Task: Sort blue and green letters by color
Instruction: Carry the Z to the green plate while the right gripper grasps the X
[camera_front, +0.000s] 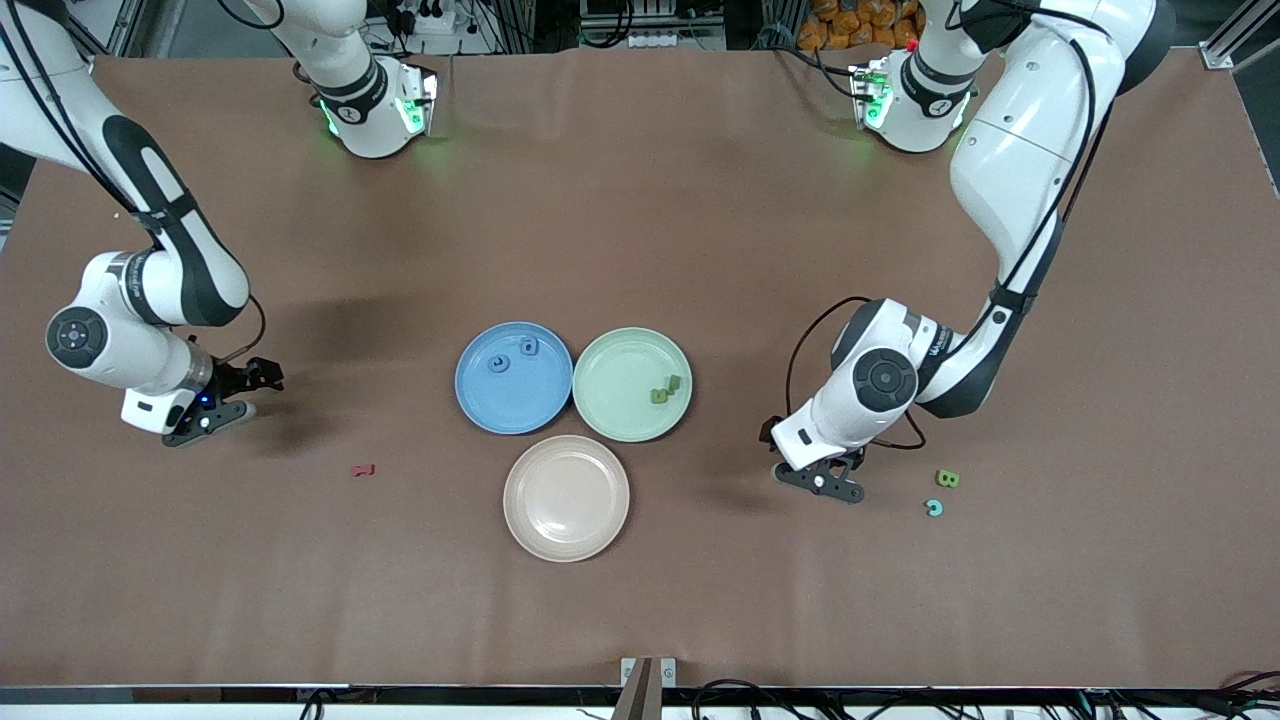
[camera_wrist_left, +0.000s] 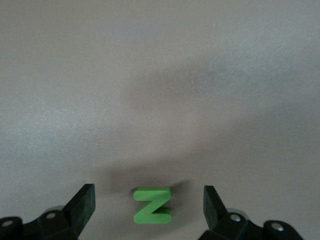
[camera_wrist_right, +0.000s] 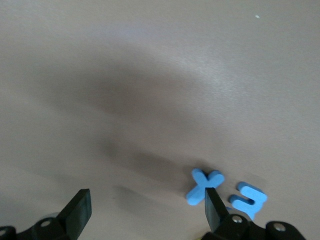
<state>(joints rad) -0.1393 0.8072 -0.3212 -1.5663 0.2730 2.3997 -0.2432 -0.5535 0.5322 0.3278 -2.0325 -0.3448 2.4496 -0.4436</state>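
Letters in blue and green are scattered over the brown table (camera_front: 640, 200), some already sorted. Two blue letters (camera_front: 512, 356) lie on the blue plate (camera_front: 480, 400), and two green letters (camera_front: 665, 389) sit on the green plate (camera_front: 610, 400) just beside it. A pink plate (camera_front: 566, 530) lies nearer to the front camera than those two, touching or almost touching both.

Toward the left arm's end of the table, a green letter B (camera_front: 947, 479) lies on the cloth, with a pale turquoise ring-shaped letter (camera_front: 934, 508) close by, a bit nearer to the front camera. The left gripper (camera_front: 822, 482) hangs low over the table between the plates and those two pieces. Its fingers (camera_wrist_left: 84, 205) are spread wide, and the left wrist view shows a green Z (camera_wrist_left: 152, 204) lying flat on the table between them, touched by neither.

Toward the right arm's end, the right gripper (camera_front: 215, 415) hovers low over the cloth, its fingers (camera_wrist_right: 80, 210) also wide apart and holding nothing. In the right wrist view a blue X (camera_wrist_right: 200, 186) and another blue letter (camera_wrist_right: 249, 199) lie together on the table beside one fingertip. A small dark red letter (camera_front: 363, 470) rests on the cloth between this gripper and the pink plate.
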